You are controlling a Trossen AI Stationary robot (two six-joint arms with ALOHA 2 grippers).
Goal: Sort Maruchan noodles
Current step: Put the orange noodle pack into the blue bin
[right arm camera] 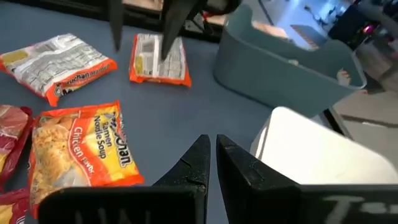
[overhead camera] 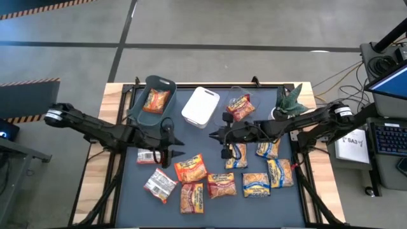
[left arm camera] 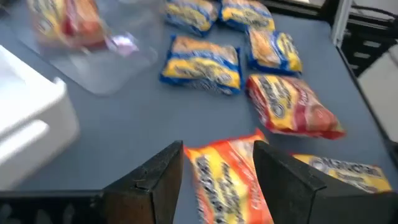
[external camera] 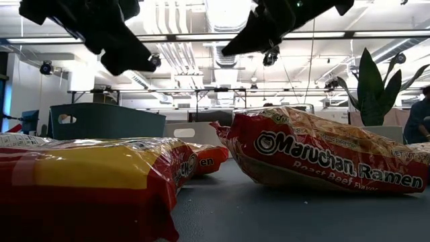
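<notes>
Overhead, left pincer (overhead camera: pixel 169 154) spread, empty, right pincer (overhead camera: pixel 214 135) pressed together, low view reads a Maruchan packet (external camera: pixel 316 160).

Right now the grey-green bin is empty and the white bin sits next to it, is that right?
Not quite. The grey-green bin is not empty: an orange-red noodle packet already lies inside it, as the high view shows. The white bin does sit next to it.

Glossy, crinkly plastic noodle packets (overhead camera: pixel 191 169) lie on a matt blue-grey table (overhead camera: pixel 210 137), seemingly wood-edged; smooth white bin (overhead camera: pixel 200 106).
</notes>
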